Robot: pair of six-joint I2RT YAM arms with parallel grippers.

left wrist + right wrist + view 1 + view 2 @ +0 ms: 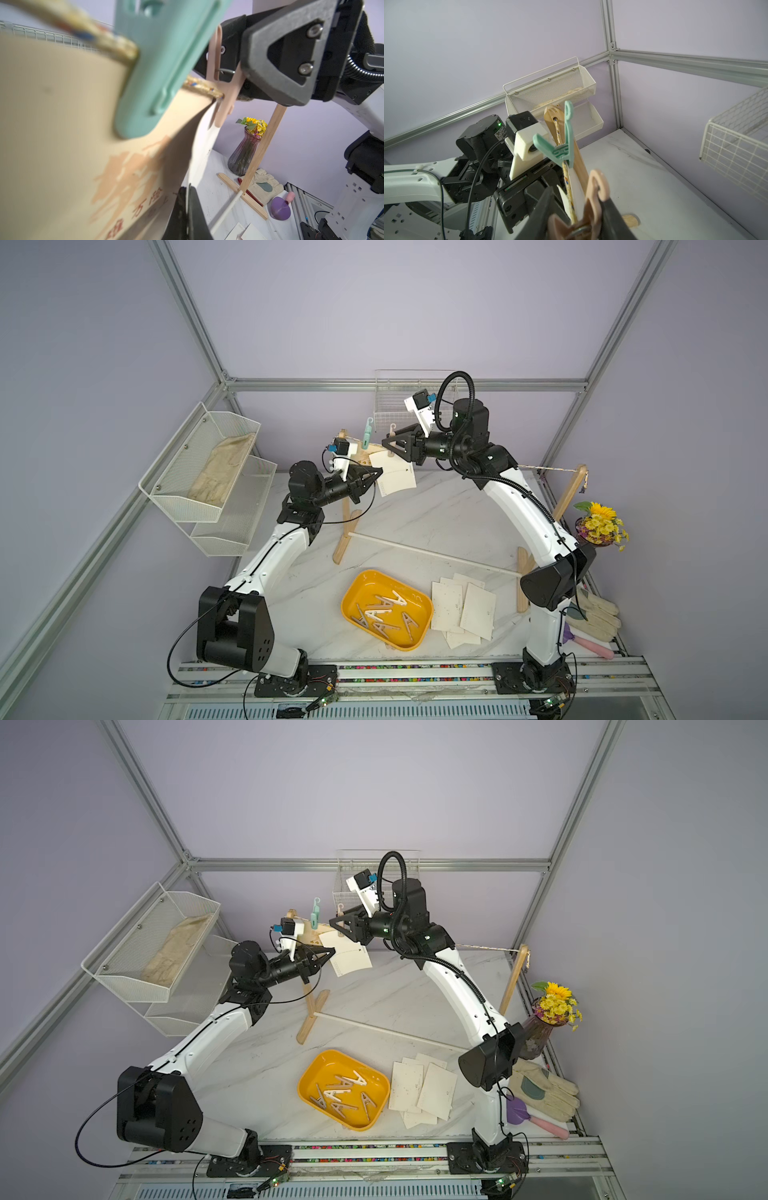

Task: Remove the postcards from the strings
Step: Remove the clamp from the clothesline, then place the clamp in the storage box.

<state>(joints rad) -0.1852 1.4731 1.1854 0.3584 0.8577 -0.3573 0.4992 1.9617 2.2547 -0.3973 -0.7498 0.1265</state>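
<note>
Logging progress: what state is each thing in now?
Cream-white rectangular postcard: pinned to beige twisted cord, gripped by left gripper.
Tan orange-lettered postcard: pinned by teal plastic clothespin.
Pink plastic clothespin: on cord, squeezed by right gripper.
Yellow tray: holds plastic clothespins.
Loose cream postcards: lying on marble table.

On the worktop (440, 510) the left post (338, 547) stands toward the back left and the right post (572, 489) at the right edge, with the string (548, 468) stretched between their tops and a rod (432, 551) joining their feet. Near the left post a clothespin (366, 435) and, right of it, a second clothespin (391, 432) sit on the string; the hanging postcard (399, 479) hangs under the second, with the left claw (379, 475) at its left edge and the right claw (388, 444) at the second clothespin. In front of the rod lies a tray (345, 605) holding loose pins (384, 612), the postcards (446, 605) piled just right of it.
</note>
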